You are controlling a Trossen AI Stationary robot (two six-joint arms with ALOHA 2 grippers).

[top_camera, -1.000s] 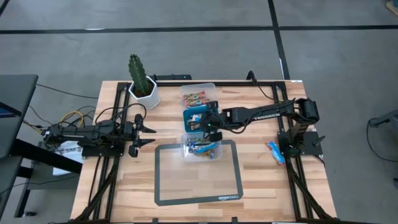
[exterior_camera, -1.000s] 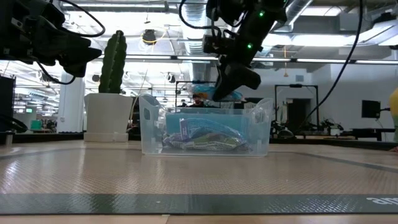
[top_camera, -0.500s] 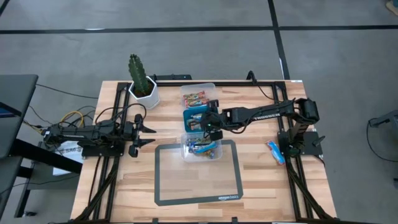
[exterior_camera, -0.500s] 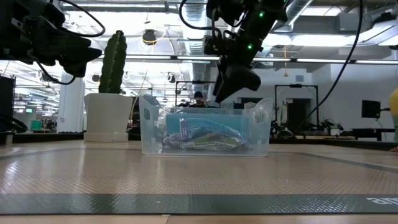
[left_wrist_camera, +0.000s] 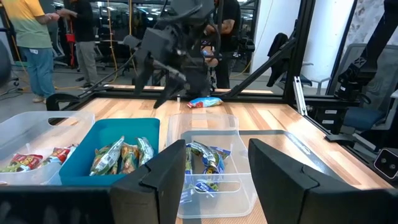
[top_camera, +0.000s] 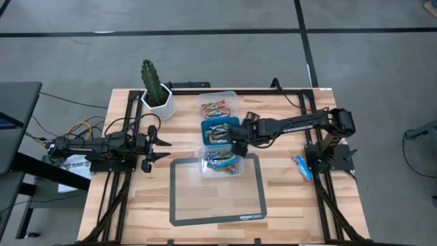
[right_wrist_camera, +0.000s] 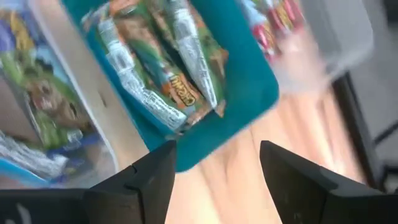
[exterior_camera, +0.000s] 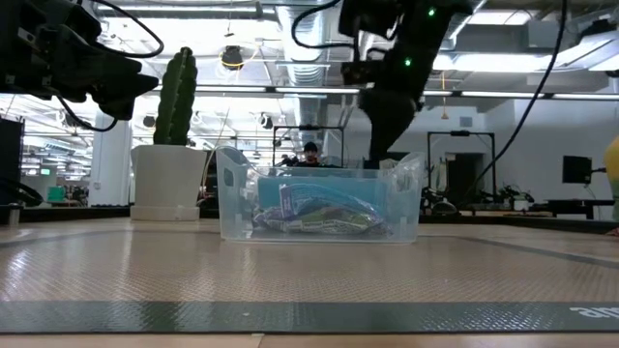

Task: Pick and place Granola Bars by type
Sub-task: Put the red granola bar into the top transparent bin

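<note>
A wooden desk (top_camera: 287, 198) stands on a grey floor, with a workshop and people beyond it. The right end effector (top_camera: 237, 145) hangs just past the 3 o'clock rim of the blue tub (top_camera: 207, 127), its fingers (right_wrist_camera: 143, 180) spread wide with nothing between them, likely because a bar has just been let go there. Below it the blue tub holds brown-gold granola bars (right_wrist_camera: 168, 68). At 12 o'clock from that tub a clear tub (top_camera: 217, 98) holds red-and-green bars (top_camera: 213, 106); at 6 o'clock another clear tub (left_wrist_camera: 239, 186), on the grey mat (top_camera: 252, 205), holds blue bars (left_wrist_camera: 204, 165). Each tub keeps one wrapper kind, which is the sort. One blue bar (top_camera: 303, 167) lies alone at 3 o'clock, near the right arm's base, probably the next pick. The left end effector (top_camera: 160, 146) waits at 9 o'clock, parted and empty, clear of the tubs. A potted cactus (top_camera: 154, 85) stands at 11 o'clock.
</note>
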